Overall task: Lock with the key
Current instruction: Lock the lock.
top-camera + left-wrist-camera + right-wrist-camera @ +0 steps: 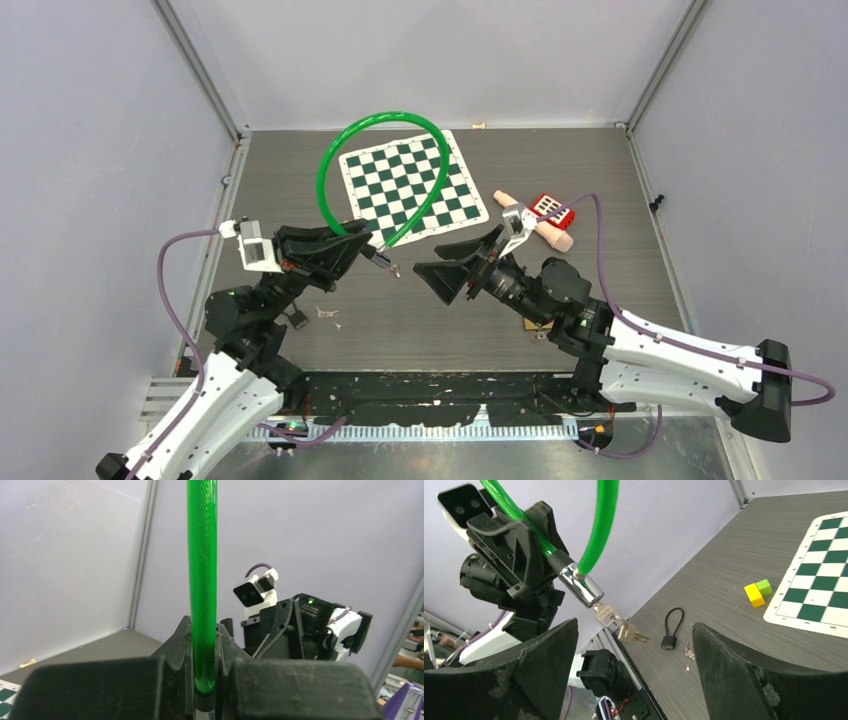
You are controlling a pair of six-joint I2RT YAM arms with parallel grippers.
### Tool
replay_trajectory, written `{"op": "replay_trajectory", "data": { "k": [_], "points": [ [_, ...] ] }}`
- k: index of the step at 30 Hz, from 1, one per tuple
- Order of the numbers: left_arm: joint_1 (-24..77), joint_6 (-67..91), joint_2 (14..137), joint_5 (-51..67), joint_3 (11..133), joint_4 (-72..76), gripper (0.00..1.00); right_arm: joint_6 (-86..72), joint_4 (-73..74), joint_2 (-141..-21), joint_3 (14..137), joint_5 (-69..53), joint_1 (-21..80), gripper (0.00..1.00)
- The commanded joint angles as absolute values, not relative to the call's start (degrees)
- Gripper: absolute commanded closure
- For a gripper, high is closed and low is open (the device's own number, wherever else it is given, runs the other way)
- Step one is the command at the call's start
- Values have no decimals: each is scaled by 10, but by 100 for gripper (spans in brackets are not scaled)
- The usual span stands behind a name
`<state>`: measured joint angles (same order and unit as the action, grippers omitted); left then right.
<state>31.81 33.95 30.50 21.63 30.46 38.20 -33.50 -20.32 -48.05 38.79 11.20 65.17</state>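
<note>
The left gripper (202, 650) is clamped on the green cable lock (335, 150) just above its metal barrel (583, 587), held off the tabletop (560, 160). The key (605, 616) appears seated in the barrel's lower end, on an axis running 10 to 4 o'clock in the right wrist view. The right gripper (635, 625) stands wide open and empty, with the key near its 9 o'clock.

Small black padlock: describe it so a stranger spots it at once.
Start at the grey table, on its left side beside the left arm. The small black padlock lies flat there; unlike the big green cable lock held aloft, it has a thin black loop.
</note>
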Motion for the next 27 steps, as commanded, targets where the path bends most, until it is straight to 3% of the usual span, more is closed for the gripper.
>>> {"op": "replay_trajectory", "data": {
  "k": [1, 9, 11, 13, 15, 27],
  "points": [
    [317, 394, 283, 216, 336, 399, 100, -322, -254, -510, 419, 21, 641, 9],
    [317, 427, 288, 271, 377, 387, 100, -320, -329, -556, 444, -195, 601, 10],
    [317, 440, 296, 286, 379, 403, 100, -328, -348, -571, 453, -225, 593, 16],
    [317, 448, 303, 297, 383, 416, 100, -336, -370, -586, 459, -253, 588, 32],
    [317, 457, 308, 305, 383, 432, 100, -343, -385, -597, 463, -266, 586, 39],
    [317, 465, 327, 307, 381, 488, 100, -410, -507, -641, 442, -320, 586, 46]
  ]
}}
